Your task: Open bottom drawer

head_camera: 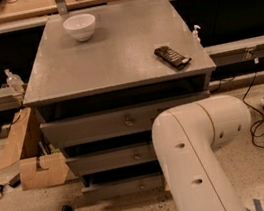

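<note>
white bowl on the grey countertop, back left — dark flat packet near its right edge
</note>
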You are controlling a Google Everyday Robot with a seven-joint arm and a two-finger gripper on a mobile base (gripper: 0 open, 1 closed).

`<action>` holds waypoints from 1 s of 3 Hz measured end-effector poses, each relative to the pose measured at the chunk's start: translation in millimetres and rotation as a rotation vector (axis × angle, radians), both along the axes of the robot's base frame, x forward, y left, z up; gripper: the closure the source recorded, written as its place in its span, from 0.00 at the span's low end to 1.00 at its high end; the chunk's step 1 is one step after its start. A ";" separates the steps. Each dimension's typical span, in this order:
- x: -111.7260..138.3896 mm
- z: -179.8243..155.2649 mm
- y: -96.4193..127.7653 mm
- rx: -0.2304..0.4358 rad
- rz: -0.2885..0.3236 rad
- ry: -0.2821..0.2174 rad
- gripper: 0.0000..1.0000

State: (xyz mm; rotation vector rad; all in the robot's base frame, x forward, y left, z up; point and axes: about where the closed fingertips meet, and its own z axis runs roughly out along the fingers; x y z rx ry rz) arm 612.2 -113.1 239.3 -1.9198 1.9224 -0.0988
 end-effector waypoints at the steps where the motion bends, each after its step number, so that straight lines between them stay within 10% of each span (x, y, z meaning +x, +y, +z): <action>1: -7.1 -24.4 -2.0 -0.028 -0.004 0.045 0.00; 3: -8.5 -29.7 -0.5 -0.048 0.003 0.059 0.00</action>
